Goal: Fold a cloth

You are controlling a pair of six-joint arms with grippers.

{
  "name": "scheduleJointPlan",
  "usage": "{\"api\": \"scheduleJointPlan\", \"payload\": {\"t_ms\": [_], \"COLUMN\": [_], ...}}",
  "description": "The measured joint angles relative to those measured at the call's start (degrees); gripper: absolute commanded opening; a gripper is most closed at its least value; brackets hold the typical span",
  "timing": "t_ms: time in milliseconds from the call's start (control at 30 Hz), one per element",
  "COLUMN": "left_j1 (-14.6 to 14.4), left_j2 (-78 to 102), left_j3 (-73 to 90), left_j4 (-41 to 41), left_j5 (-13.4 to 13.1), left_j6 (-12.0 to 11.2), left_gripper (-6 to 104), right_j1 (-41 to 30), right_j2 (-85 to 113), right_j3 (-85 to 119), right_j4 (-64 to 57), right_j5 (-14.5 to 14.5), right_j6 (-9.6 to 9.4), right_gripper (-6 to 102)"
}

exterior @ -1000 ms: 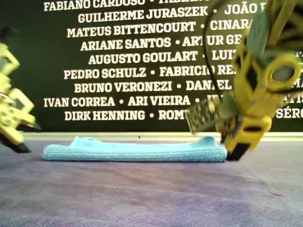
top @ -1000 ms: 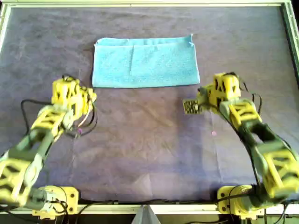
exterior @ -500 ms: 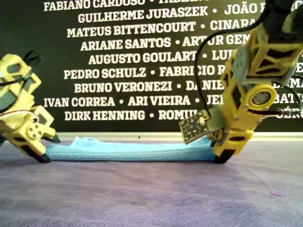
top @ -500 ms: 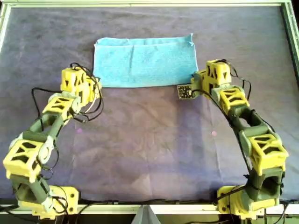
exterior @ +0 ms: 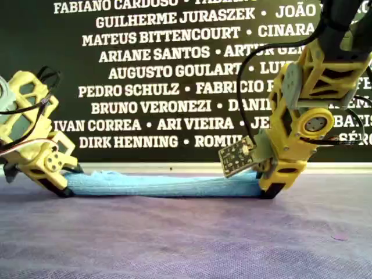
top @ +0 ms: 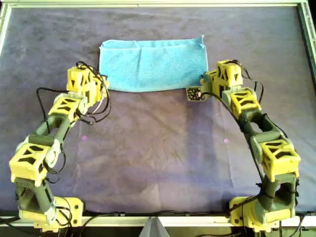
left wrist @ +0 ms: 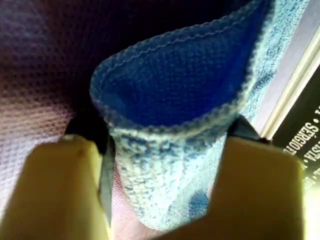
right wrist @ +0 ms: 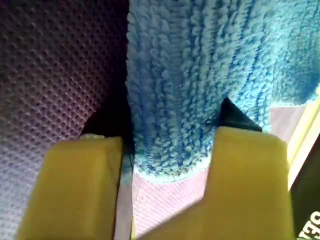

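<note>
The light blue cloth [top: 153,66] lies folded in half as a wide rectangle on the far middle of the purple table cover [top: 158,153]. In the exterior view the cloth [exterior: 163,186] is a low flat strip. My first gripper [top: 96,88] is down at its near corner on the overhead view's left. Its jaws press a cupped, bunched corner [left wrist: 175,75] between them. My second gripper [top: 210,84] is at the near corner on the overhead view's right. Its jaws stand on either side of that corner [right wrist: 175,75] and touch it.
A small circuit board [top: 194,94] sticks out from the second arm just in front of the cloth. A pale frame rail [top: 158,4] borders the table. A black banner with white names [exterior: 174,70] stands behind the far edge.
Both arms came in from the near side and dropped onto the cloth's two near corners. The jaws now hold those corners. The cloth itself has not shifted.
</note>
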Motion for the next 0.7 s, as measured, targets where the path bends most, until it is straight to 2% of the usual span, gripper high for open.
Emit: {"api": "scheduleJointPlan", "payload": {"t_ms": [133,233,333,467,533,600,700], "left_j1": [0.0,0.0,0.0,0.0,0.0,0.0,0.0], "left_j2": [0.0,0.0,0.0,0.0,0.0,0.0,0.0], "left_j3": [0.0,0.0,0.0,0.0,0.0,0.0,0.0], "left_j4": [0.0,0.0,0.0,0.0,-0.1,-0.2,-0.2], "left_j5": [0.0,0.0,0.0,0.4,0.4,0.4,0.4], "left_j6": [0.0,0.0,0.0,0.0,0.0,0.0,0.0], "left_gripper": [75,65,48,19,5,-4,-2], "right_j1": [0.0,0.0,0.0,-0.1,-0.1,-0.1,-0.3], "right_j2": [0.0,0.0,0.0,0.0,0.0,0.0,0.0], "right_j3": [0.0,0.0,0.0,0.0,0.0,0.0,0.0], "right_j4": [0.0,0.0,0.0,0.0,0.0,0.0,0.0], "right_j5": [0.0,0.0,0.0,-0.3,-0.4,-0.4,-0.5], "right_j6": [0.00,0.00,0.00,0.35,0.35,0.35,0.35], "right_gripper": [54,39,23,2,-3,-2,-2]}}
